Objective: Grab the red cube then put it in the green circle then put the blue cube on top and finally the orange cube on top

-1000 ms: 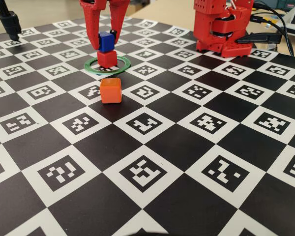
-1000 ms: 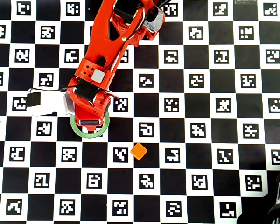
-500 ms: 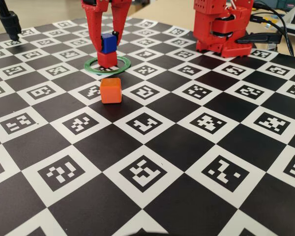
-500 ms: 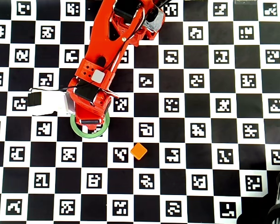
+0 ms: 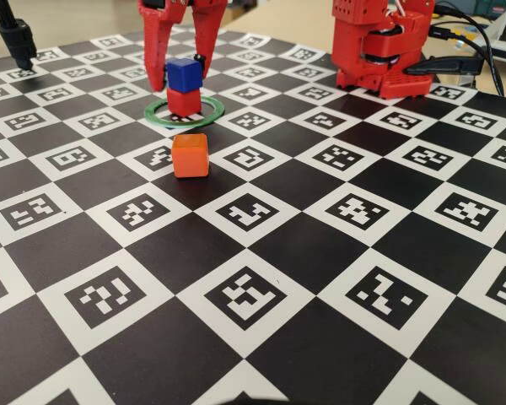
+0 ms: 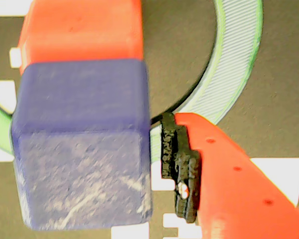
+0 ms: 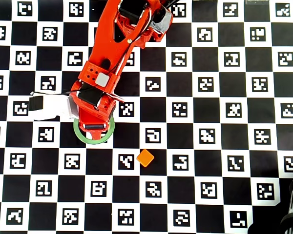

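Gripper [image 5: 179,74] fingers stand apart around the blue cube [image 5: 183,73], which sits on the red cube [image 5: 184,101] inside the green circle [image 5: 207,116]. Next up looks like the orange cube [image 5: 190,155], lying loose just toward the frame's bottom from the stack, squarish, no long axis.

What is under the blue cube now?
The blue cube rests on the red cube, inside the green circle. The board under the red cube is covered.

Bright even light, wrist view fairly sharp
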